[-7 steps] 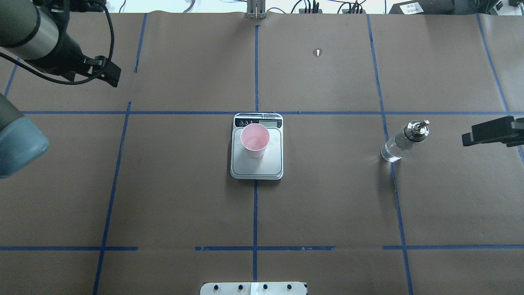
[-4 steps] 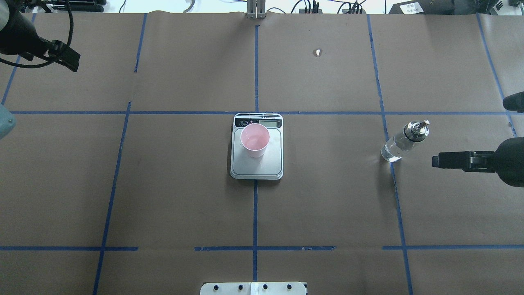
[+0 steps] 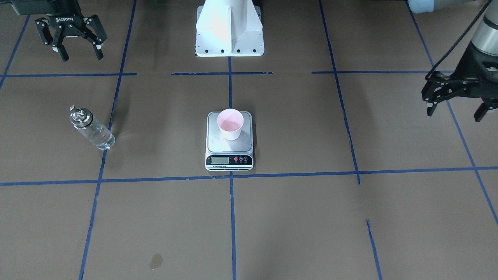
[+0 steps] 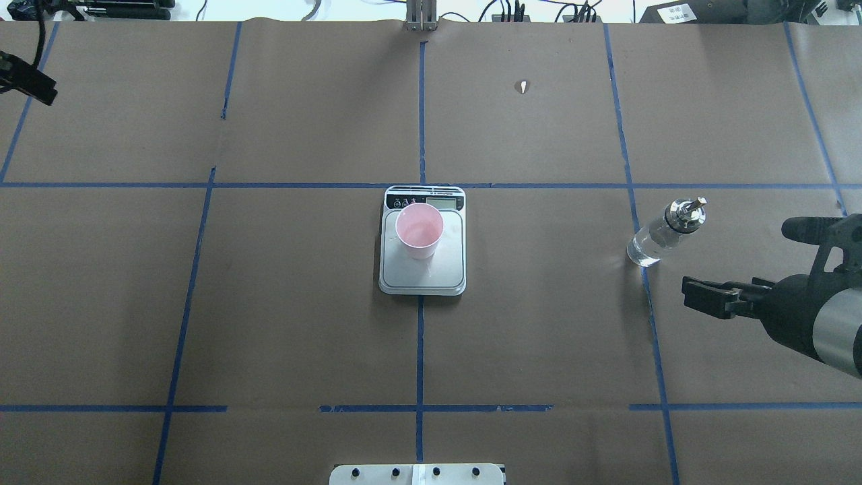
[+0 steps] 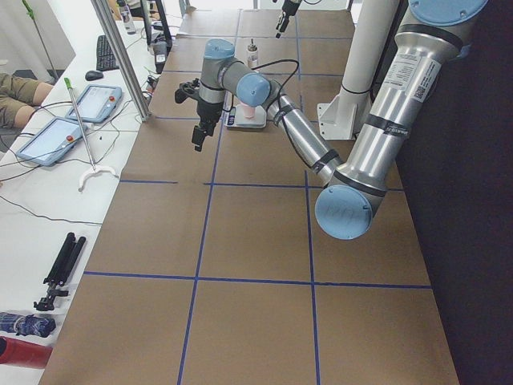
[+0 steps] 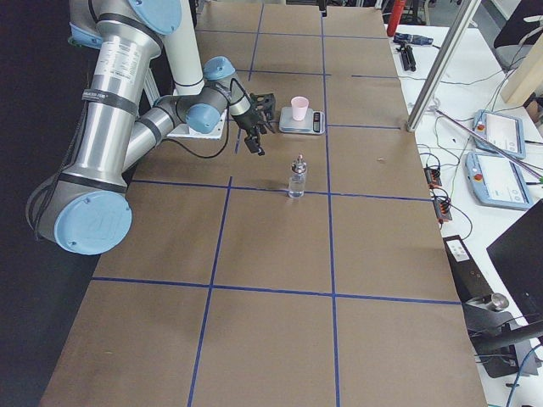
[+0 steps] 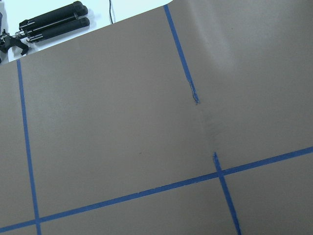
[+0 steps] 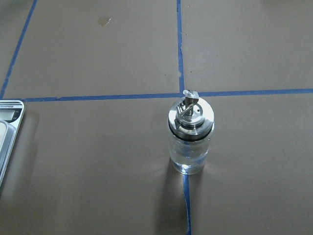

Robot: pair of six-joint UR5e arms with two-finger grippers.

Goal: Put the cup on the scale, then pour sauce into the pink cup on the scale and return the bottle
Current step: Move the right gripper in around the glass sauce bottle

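r gripper [image 3: 81, 56] neared 1 bottle [image 3: 92, 130], l gripper [image 3: 453, 113] withdrew, both spread; 1 cup [image 3: 230, 125] on scale [image 3: 217, 144].

Overhead, front views face oppositely, sharing scale [image 4: 422, 273]; wrist cameras close, downward.

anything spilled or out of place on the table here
Only one thing: a small shiny blotch on the table, on the side away from the robot. It looks like a drip, wet or dried. The cup stands upright on the scale and the bottle is upright too.
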